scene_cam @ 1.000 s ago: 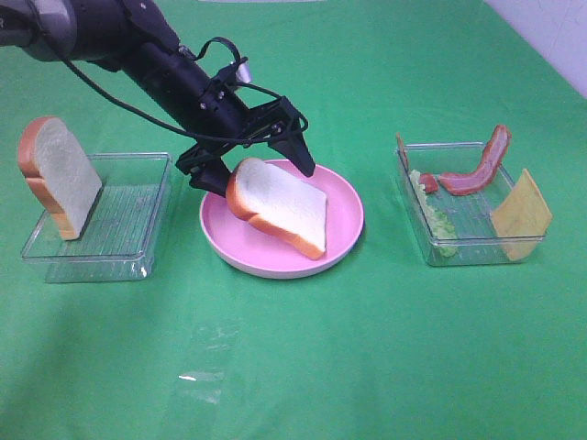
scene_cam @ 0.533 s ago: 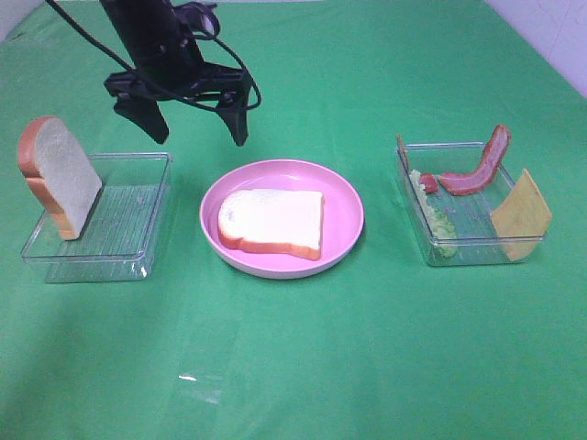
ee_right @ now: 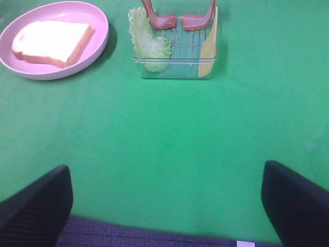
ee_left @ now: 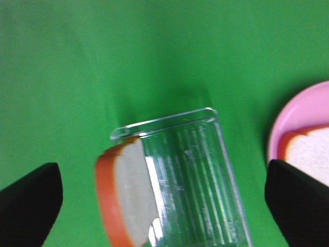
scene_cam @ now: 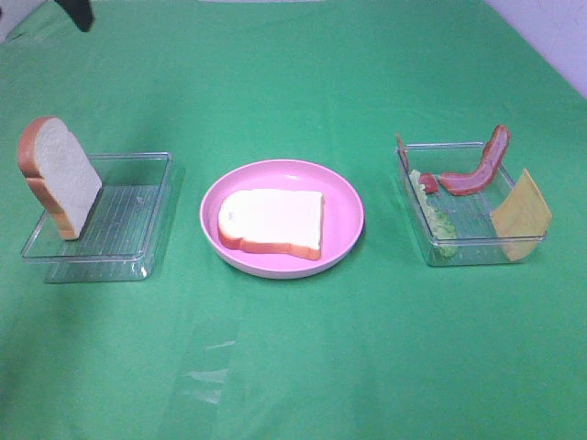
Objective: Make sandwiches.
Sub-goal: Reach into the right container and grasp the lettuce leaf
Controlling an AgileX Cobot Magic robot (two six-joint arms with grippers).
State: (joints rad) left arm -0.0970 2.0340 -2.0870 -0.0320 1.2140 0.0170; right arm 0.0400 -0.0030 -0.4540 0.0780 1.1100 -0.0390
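Observation:
One white bread slice (scene_cam: 272, 223) with an orange-brown crust lies flat on the pink plate (scene_cam: 349, 197). A second bread slice (scene_cam: 60, 174) stands tilted against the left end of the left clear tray (scene_cam: 128, 229). The right tray (scene_cam: 477, 240) holds lettuce (scene_cam: 440, 220), bacon (scene_cam: 481, 165) and a cheese slice (scene_cam: 521, 213). My left gripper (ee_left: 162, 175) hangs open high above the left tray (ee_left: 205, 170) and its bread (ee_left: 123, 195), holding nothing. My right gripper (ee_right: 167, 180) is open over bare cloth, short of the tray (ee_right: 175, 56) with lettuce (ee_right: 146, 36).
Green cloth covers the whole table. A dark tip of the left arm (scene_cam: 78, 11) shows at the back left corner. The plate (ee_right: 100, 31) with its bread (ee_right: 51, 41) sits left of the ingredient tray in the right wrist view. The table's front edge (ee_right: 154, 239) lies under the right gripper.
The left gripper let go of the bread on the plate, rose and drew back to the far left. The slice, first tilted, now lies flat on the plate.

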